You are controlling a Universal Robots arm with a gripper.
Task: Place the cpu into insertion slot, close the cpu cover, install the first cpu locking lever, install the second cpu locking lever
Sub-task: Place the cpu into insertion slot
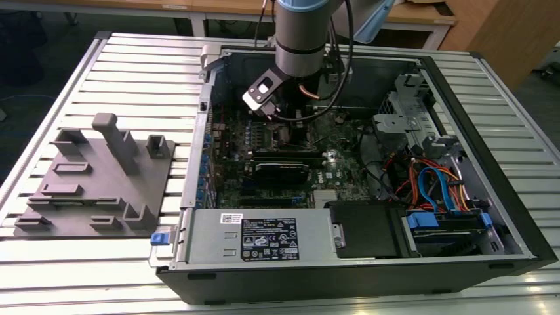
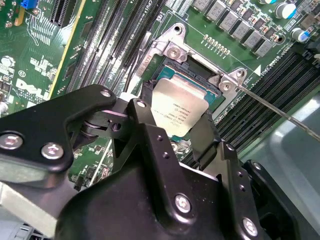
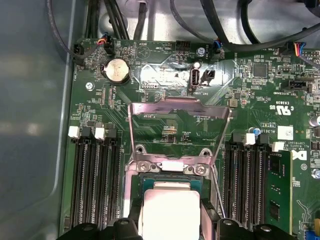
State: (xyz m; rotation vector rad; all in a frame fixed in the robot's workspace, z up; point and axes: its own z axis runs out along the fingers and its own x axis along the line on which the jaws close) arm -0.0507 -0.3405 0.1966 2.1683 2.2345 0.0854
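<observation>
The cpu (image 2: pixel 176 106), a flat square chip with a silver-grey top, sits between the black fingers (image 2: pixel 144 117) of my gripper (image 2: pixel 175 120), which is shut on it. The chip is held right over the insertion slot (image 2: pixel 199 66), a black socket on the green board; I cannot tell whether it touches the socket. In the first wrist view the cpu (image 3: pixel 169 212) is at the gripper (image 3: pixel 170 227), and the cpu cover (image 3: pixel 180 106) stands swung open beyond the slot (image 3: pixel 150 179). A thin wire locking lever (image 2: pixel 280 114) juts out, unlatched. In the exterior view the gripper (image 1: pixel 284 125) reaches into the computer case.
Long black memory slots (image 3: pixel 92 175) flank the socket, with a module (image 3: pixel 279 185) in one. A coin battery (image 3: pixel 116 70) and cables lie past the cover. The exterior view has the case walls (image 1: pixel 350 266), drive bay cables (image 1: pixel 437 187) and a grey fixture plate (image 1: pixel 96 177) on its left.
</observation>
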